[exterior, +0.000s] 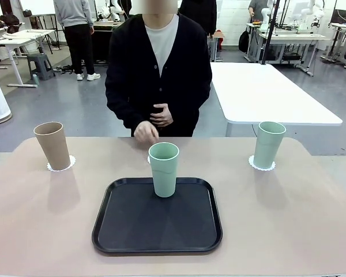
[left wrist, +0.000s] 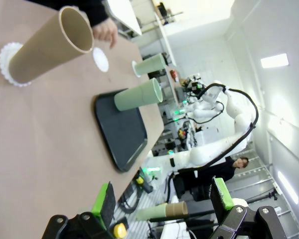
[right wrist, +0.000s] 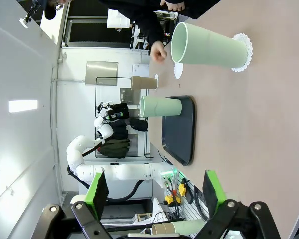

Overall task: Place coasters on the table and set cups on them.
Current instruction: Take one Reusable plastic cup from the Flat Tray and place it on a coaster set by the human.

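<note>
Left gripper [left wrist: 163, 198]: jaws wide apart, nothing between them, green pads [left wrist: 105, 201] bare. Well ahead of these jaws, off to the side of the left-hand finger as its wrist view shows it, the tan cup [left wrist: 45, 45] stands upright on a coaster [left wrist: 7, 55]. Almost straight ahead of the gap lies the black tray [left wrist: 122, 132], with the tray cup [left wrist: 138, 94], mint green, upright on its far part. Right gripper [right wrist: 156, 189]: jaws also wide apart and holding nothing. Well ahead of them, on the side of the right-hand finger in its wrist view, the mint cup [right wrist: 209, 45] stands on a scalloped doily [right wrist: 244, 52]. A bare coaster [right wrist: 178, 70] lies flat on the table [exterior: 288, 219], beyond the tray from both jaws and between the two outer cups. The person's hand [exterior: 145, 131] is just past it, and I cannot tell if it touches. All three cups are upright, well apart, and out of reach of either pair of jaws. Cups, tray and doilies have plain surfaces. A white table [exterior: 265, 92] stands behind the person.
</note>
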You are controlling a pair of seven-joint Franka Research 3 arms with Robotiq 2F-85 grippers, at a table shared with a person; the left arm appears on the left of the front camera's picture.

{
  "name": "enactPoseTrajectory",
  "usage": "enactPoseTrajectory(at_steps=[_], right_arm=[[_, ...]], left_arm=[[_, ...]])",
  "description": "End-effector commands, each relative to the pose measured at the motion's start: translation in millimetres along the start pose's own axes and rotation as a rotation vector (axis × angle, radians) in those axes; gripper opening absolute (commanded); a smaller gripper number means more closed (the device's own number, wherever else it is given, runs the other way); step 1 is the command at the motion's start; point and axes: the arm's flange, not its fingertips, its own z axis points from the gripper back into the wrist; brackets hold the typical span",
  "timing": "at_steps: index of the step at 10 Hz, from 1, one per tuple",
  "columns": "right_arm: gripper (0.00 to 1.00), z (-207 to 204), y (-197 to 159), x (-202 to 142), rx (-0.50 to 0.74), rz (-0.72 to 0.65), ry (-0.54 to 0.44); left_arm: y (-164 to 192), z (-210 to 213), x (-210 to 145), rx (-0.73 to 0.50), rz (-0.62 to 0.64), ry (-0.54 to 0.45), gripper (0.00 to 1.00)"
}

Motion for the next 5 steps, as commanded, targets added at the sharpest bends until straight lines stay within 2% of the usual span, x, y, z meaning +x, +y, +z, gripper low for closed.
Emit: enactPoseTrajectory(at_steps=[1,5], right_arm=[[1.00,0.6,1.2,0.9,-0.003,-0.012,-0.001],[1.00,0.6,1.2,0.9,-0.003,-0.012,-0.001]], left_arm=[[-1.8,0.8,0.3,0.003,-0.006,-0.006,1.00],[-1.8,0.8,0.3,0.003,-0.006,-0.006,1.00]])
